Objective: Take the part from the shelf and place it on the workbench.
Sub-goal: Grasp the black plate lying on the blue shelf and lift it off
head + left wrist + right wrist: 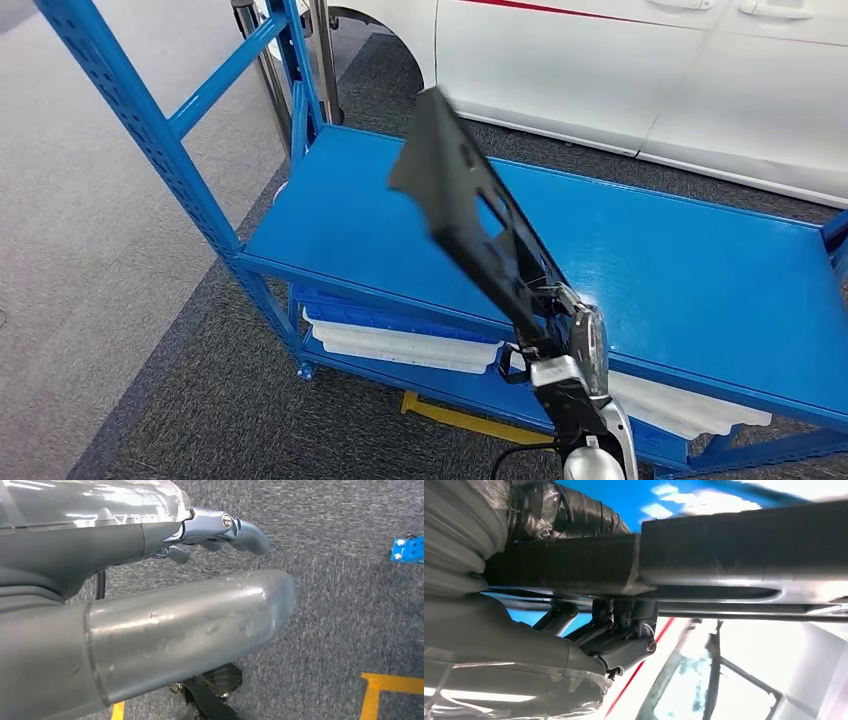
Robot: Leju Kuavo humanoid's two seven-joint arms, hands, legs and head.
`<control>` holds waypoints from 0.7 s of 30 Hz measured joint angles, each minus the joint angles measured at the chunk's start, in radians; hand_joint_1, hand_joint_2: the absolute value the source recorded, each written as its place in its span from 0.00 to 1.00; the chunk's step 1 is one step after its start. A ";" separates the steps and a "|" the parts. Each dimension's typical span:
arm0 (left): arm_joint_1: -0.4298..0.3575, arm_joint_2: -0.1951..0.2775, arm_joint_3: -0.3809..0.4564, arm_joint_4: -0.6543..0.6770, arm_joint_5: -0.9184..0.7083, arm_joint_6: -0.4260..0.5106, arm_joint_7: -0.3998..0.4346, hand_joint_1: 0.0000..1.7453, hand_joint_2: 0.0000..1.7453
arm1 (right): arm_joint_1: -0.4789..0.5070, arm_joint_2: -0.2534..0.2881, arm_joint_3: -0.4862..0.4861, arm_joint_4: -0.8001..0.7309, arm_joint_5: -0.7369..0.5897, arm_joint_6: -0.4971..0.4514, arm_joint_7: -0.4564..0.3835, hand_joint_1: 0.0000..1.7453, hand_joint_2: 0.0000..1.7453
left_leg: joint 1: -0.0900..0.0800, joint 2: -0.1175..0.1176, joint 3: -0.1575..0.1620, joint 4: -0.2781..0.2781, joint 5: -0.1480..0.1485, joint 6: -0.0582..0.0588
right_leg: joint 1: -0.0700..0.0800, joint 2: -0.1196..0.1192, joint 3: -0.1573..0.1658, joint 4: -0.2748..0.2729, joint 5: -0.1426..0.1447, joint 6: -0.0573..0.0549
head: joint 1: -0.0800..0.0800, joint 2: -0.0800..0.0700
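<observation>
So the biggest thing around is the white car [640,70] parked behind everything, then the blue shelf [680,250] with its flat top deck and a lower level holding white trays [400,345]. The black part [470,215], a long flat bracket with cutouts, is already off the shelf: it sticks up tilted in the air over the top deck, touching nothing but the hand. The right hand [560,345] has it by the lower end, fingers [621,630] wrapped round its edge in the right wrist view, so that's a solid hold as far as I can tell. The left hand [220,530] hangs down over the grey carpet with nothing in it, fingers loosely curled rather than spread.

My read: the pick is done and we're in the carry step. No table in sight, so the next move probably calls for turning away from the shelf, keeping that long part clear of the uprights [150,130].
</observation>
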 joint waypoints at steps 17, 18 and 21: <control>0.000 -0.021 0.052 0.000 0.040 0.013 0.045 0.00 0.00 | 0.278 0.018 0.005 -0.287 -0.345 0.070 -0.099 1.00 1.00 | -0.008 0.002 0.003 0.018 -0.021 -0.017 | 0.008 0.006 0.027 -0.022 -0.018 -0.021 | 0.000 0.000; 0.000 -0.022 0.054 0.000 0.041 0.013 0.045 0.00 0.00 | 0.284 0.018 0.005 -0.288 -0.345 0.071 -0.101 1.00 1.00 | -0.008 0.002 0.002 0.014 -0.018 -0.013 | 0.008 0.007 0.026 -0.022 -0.017 -0.016 | 0.000 0.000; -0.001 -0.027 0.055 0.000 0.041 0.015 0.046 0.00 0.00 | 0.299 0.018 0.005 -0.294 -0.343 0.080 -0.127 1.00 1.00 | -0.002 0.004 0.007 0.001 -0.009 0.005 | 0.006 0.007 0.014 0.010 -0.045 0.000 | 0.000 0.000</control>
